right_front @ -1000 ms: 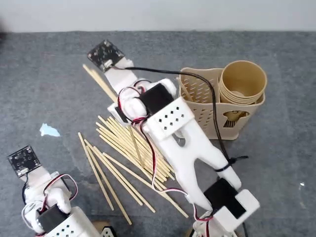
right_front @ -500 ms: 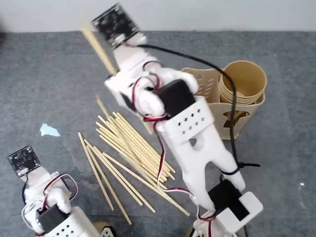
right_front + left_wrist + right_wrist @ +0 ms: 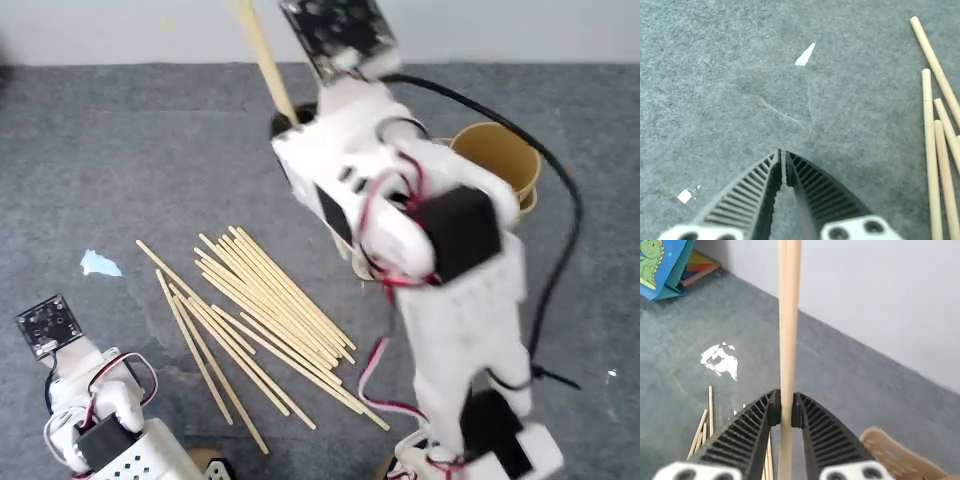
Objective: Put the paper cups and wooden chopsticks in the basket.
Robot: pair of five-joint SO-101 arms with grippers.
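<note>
Right gripper (image 3: pixel 786 405): I am watching it clamping one wooden chopstick (image 3: pixel 789 315), with most of the stick jutting past the jaws toward 12 o'clock in the high view.
Left gripper (image 3: pixel 782 164): it is resting closed and empty over the grey mat (image 3: pixel 715 75), at 7 o'clock.
Paper cups (image 3: pixel 497 152): stacked and sitting in the basket (image 3: pixel 897 455), at 2 o'clock.
Loose chopsticks (image 3: pixel 265 305): lying on the mat at 8 o'clock from the basket.
Risk: I am judging that the long stick could pivot or slip in the narrow grip, then strike the basket rim or the cups and miss its compartment.

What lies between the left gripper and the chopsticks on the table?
Bare grey mat, from the left gripper to the chopsticks, in the left wrist view.
</note>
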